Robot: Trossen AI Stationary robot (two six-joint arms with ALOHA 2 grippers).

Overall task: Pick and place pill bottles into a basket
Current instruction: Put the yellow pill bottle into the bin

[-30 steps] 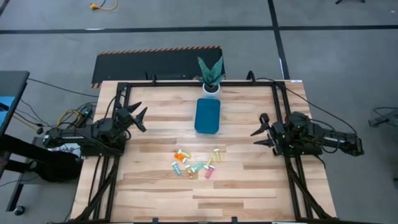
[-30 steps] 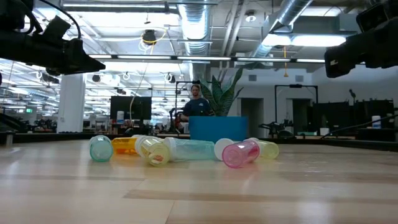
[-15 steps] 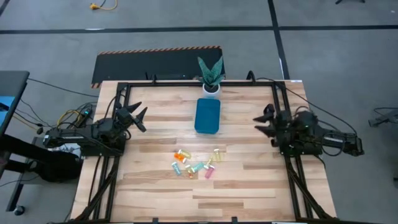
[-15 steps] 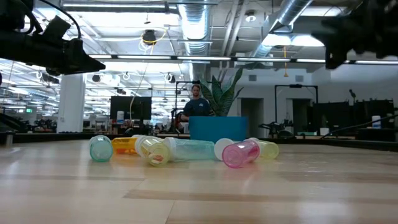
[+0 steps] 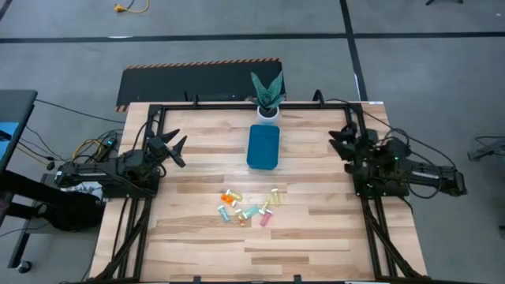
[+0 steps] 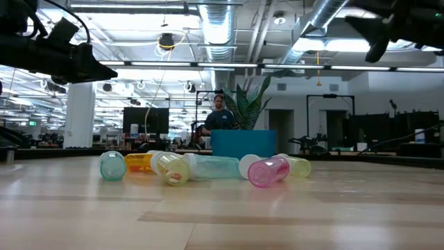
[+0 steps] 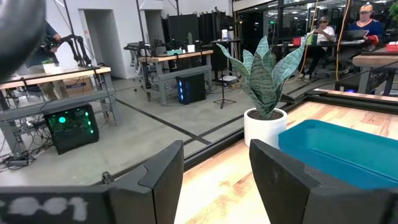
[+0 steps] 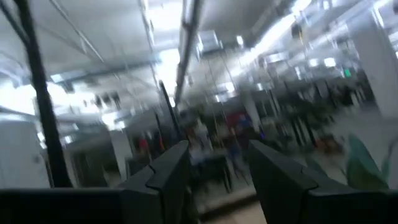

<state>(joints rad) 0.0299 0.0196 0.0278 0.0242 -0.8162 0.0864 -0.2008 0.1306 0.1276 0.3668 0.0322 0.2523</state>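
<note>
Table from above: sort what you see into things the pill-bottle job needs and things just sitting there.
Belongs to the job:
- small translucent plastic pill bottles, lying in a loose cluster on the wood
- teal-blue rounded plastic basket, nothing visible in it
- left gripper and right gripper, both open, raised at the table's sides

Just lying about:
- white pot with a green plant, beyond the basket

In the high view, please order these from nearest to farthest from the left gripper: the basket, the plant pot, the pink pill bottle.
From the left gripper:
1. Basket, table centre.
2. Plant pot, at the far edge.
3. Pink pill bottle, in the cluster.
</note>
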